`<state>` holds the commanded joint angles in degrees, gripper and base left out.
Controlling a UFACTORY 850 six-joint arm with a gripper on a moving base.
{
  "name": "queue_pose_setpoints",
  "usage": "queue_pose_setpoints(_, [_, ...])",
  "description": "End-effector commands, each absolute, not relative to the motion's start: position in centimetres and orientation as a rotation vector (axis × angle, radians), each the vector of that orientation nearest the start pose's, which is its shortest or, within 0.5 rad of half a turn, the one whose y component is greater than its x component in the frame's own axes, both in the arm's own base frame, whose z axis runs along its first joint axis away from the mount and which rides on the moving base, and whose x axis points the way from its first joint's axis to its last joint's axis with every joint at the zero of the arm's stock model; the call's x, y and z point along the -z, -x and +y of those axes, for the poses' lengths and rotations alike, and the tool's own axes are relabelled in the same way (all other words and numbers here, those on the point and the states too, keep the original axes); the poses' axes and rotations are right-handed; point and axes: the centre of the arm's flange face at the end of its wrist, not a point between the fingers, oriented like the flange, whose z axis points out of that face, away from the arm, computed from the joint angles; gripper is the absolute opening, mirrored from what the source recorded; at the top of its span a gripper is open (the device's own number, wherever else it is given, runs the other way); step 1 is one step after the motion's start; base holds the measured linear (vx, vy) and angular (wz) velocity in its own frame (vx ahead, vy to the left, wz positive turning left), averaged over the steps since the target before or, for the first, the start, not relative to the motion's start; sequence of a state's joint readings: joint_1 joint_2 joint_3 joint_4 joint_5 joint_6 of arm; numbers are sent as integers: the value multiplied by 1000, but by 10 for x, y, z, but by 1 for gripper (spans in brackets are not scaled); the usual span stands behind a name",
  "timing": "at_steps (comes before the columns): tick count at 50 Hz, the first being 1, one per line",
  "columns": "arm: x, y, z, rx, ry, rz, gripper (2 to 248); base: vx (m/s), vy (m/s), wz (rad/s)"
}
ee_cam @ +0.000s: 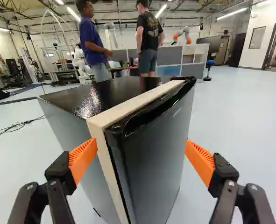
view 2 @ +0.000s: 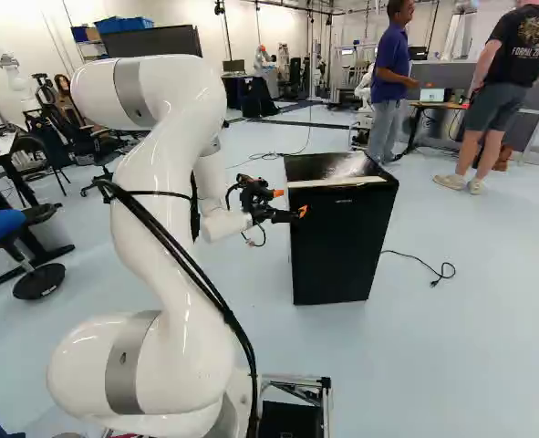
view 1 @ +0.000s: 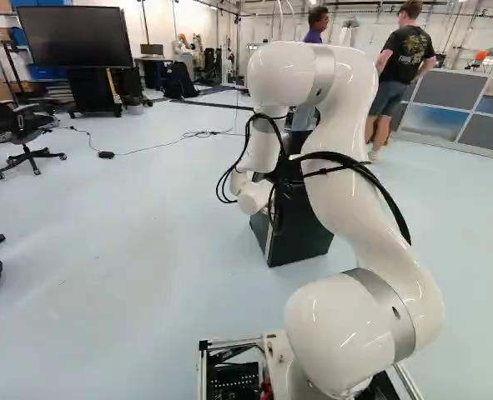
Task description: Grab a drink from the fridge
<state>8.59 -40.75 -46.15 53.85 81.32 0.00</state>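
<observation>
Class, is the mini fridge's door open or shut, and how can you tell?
Shut: the door lies along the pale strip at the cabinet's front, with no interior showing.

We saw a smooth, glossy top on the black fridge (ee_cam: 156,154), a matt pale strip (ee_cam: 133,102) edging it, ribbed orange pads (ee_cam: 83,158), and glossy white casing on our arm (view 1: 346,117).

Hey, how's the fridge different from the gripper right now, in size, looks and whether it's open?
The fridge is much bigger than the gripper. The fridge looks closed, while the gripper's fingers stand wide apart. The fridge has a pale strip behind its door's edge; the gripper has bright orange pads. Apart from those, both are mostly black.
</observation>
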Motion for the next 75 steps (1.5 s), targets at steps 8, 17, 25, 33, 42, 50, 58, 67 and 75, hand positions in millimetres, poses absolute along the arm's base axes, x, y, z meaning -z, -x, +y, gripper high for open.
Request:
queue_pose_setpoints(8, [-240,-505,0,2346,2494,1154,247,0,0,0])
queue_pose_setpoints(17, [-240,-508,-4,2351,2489,1167,247,0,0,0])
queue_pose_setpoints(25, [-240,-511,-8,2354,2485,1183,247,0,0,0])
queue_pose_setpoints(33, [-240,-511,-14,2357,2485,1201,247,0,0,0])
queue_pose_setpoints(42, [-240,-509,-21,2357,2489,1220,247,0,0,0])
queue_pose_setpoints(50, [-241,-499,-26,2350,2505,1249,247,0,0,0])
queue_pose_setpoints(58, [-243,-483,-28,2336,2531,1284,247,-3,-3,-11])
queue_pose_setpoints(67, [-245,-464,-30,2319,2565,1306,247,0,0,0])
queue_pose_setpoints(75, [-247,-445,-32,2302,2596,1321,247,0,0,0])
